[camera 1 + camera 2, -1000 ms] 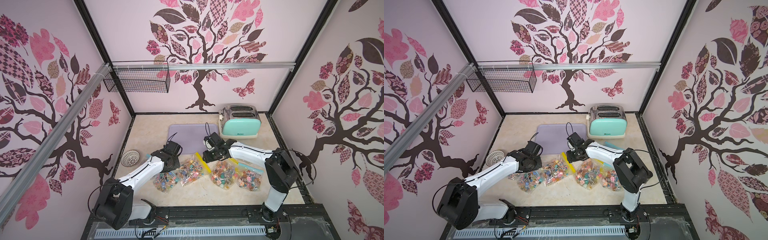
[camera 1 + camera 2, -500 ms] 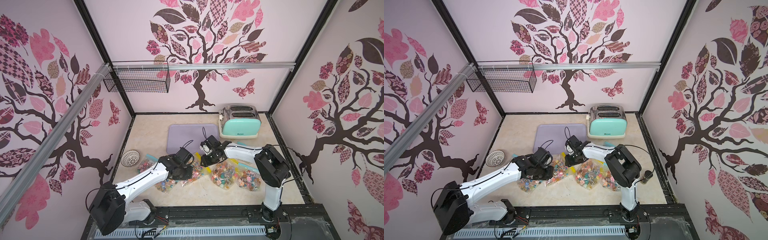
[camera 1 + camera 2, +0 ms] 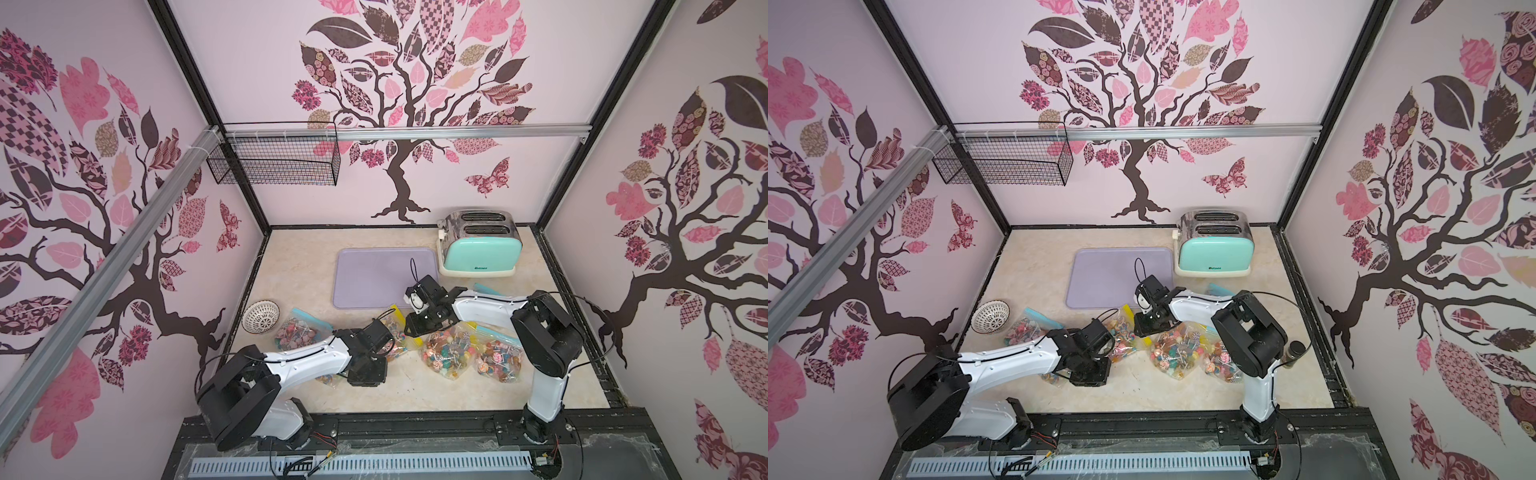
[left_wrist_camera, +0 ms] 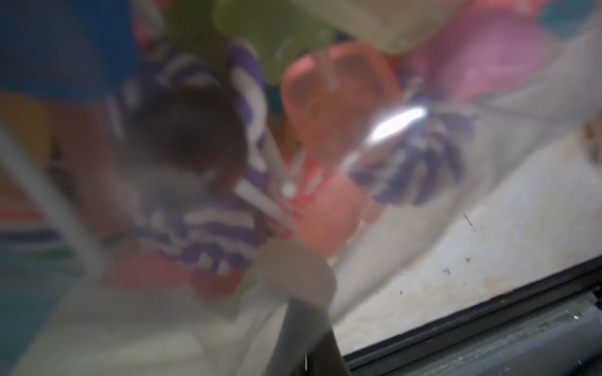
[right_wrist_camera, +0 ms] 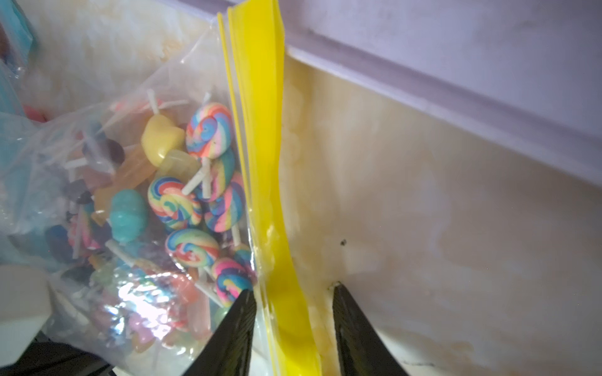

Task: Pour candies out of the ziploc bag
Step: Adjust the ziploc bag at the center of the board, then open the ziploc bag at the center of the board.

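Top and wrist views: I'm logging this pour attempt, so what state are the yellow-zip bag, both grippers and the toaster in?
yellow-zip bag: lying down, candies inside.
right gripper: open, straddling the bag's yellow zip strip.
left gripper: shut; whether it holds anything is unclear.
toaster: upright, slots look empty.

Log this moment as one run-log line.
right gripper: open, jaws astride yellow zip strip | left gripper: shut, low on bagged candies | candies: in ziploc bag, unpoured
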